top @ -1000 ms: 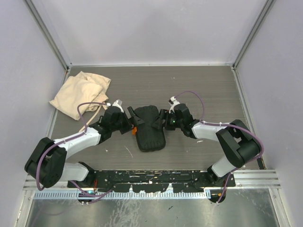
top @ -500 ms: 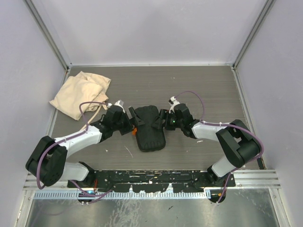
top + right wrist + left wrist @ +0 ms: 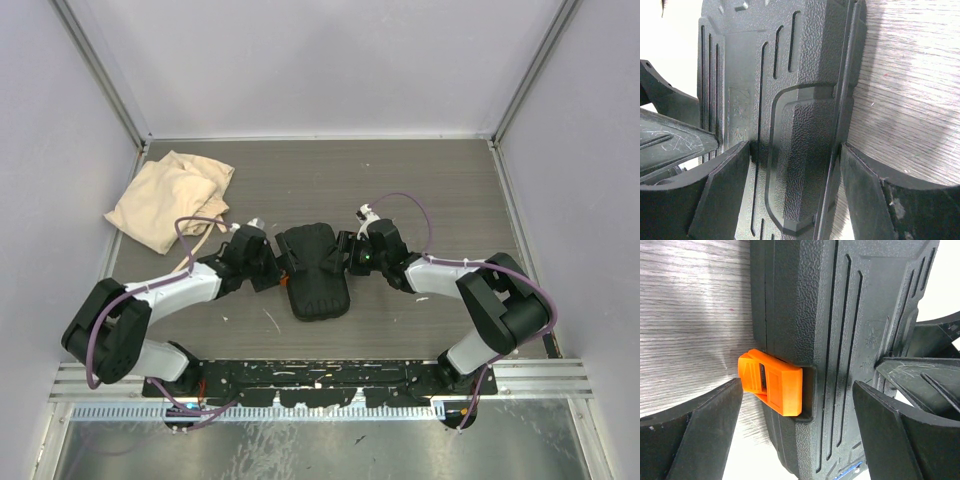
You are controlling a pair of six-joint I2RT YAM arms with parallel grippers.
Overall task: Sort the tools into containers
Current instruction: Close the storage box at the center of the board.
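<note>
Dark grey wood-grain desk: it carried everything you had in view, with pale walls on three sides.

Left arm and right arm: both white-and-black arms reached inward from the near edge and met the case from opposite sides.

Closed black textured plastic tool case: it lay flat at mid-desk between the two wrists, lid shut and ribbed face up.

Crumpled beige cloth bag: it sat at the far left of the desk, well apart from the case.

Left jaws: you had them spread wide at the case's left edge, holding nothing. In the left wrist view one finger sat on the desk side and the other over the ribbed lid.

Right jaws: these also stood wide apart, at the case's right edge. One finger lay over the lid, the other by the seam where case met desk. The fingers gripped the case's right side.

Small orange plastic latch: it sat in a recess on the case's left side, between the left fingers and just beside the desk-side one.

Tools: none showed in any view. Whether they lay inside the shut case you could not tell.
</note>
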